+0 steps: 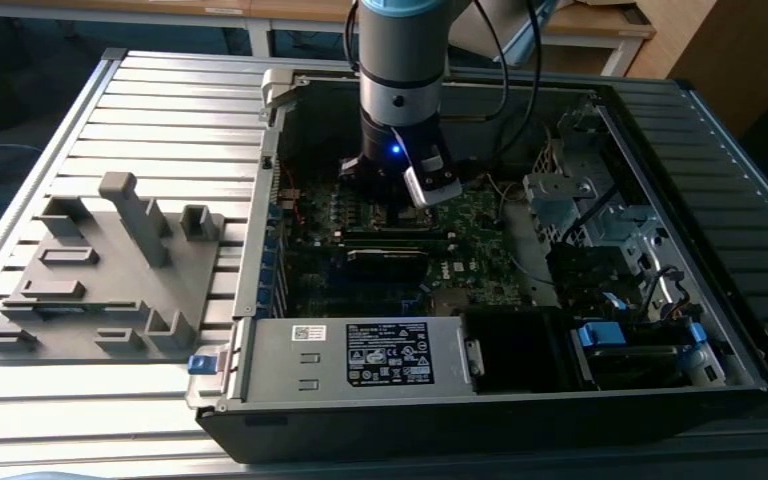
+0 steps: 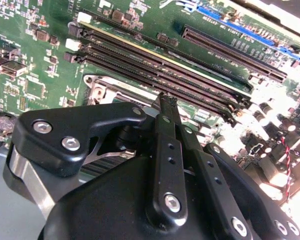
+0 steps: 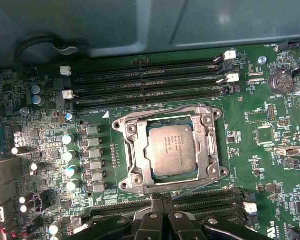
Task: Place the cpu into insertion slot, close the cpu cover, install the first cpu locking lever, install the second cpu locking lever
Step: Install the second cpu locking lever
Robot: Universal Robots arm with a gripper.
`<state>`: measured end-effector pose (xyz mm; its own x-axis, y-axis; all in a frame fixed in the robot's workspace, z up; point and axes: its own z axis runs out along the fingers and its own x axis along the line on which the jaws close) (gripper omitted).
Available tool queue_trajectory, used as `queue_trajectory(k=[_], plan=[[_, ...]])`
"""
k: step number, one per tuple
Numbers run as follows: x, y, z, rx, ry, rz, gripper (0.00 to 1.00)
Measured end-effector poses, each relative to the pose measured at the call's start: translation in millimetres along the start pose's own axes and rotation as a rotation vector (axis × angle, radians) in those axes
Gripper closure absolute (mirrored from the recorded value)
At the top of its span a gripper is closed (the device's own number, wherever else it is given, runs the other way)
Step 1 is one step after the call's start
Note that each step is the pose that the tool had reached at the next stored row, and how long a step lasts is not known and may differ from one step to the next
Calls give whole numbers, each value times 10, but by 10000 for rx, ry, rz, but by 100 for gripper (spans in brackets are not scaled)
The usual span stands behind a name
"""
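— Where do things stand, starting at the exterior view's left?

— On that side a grey moulded plastic fixture plate [image 1: 104,270] lies on the ribbed table, well apart from me. To its right is the open black computer case [image 1: 491,400], and I hang over its green motherboard [image 3: 260,165].

— And the chip?

— The flat square silver-grey cpu [image 3: 171,148] sits in the insertion slot, which is hidden beneath it. The thin silvery cpu cover [image 3: 132,150] lies flat around it, between the long black memory slots [image 3: 145,80].

— Your gripper?

— My black gripper [image 2: 167,100] has its fingertips pressed together on nothing, just beside the socket's near edge.

— So which step?

— The levers, I judge. A thin wire locking lever [image 3: 190,184] runs along that edge; I cannot tell whether it is latched. It calls for a fine, steady tip.
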<state>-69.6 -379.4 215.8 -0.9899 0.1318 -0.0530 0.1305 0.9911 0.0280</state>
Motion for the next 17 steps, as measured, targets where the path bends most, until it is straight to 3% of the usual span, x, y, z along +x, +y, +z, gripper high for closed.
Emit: queue_trajectory(k=[17], plan=[[7, -1, 19, 6, 0, -1, 90]])
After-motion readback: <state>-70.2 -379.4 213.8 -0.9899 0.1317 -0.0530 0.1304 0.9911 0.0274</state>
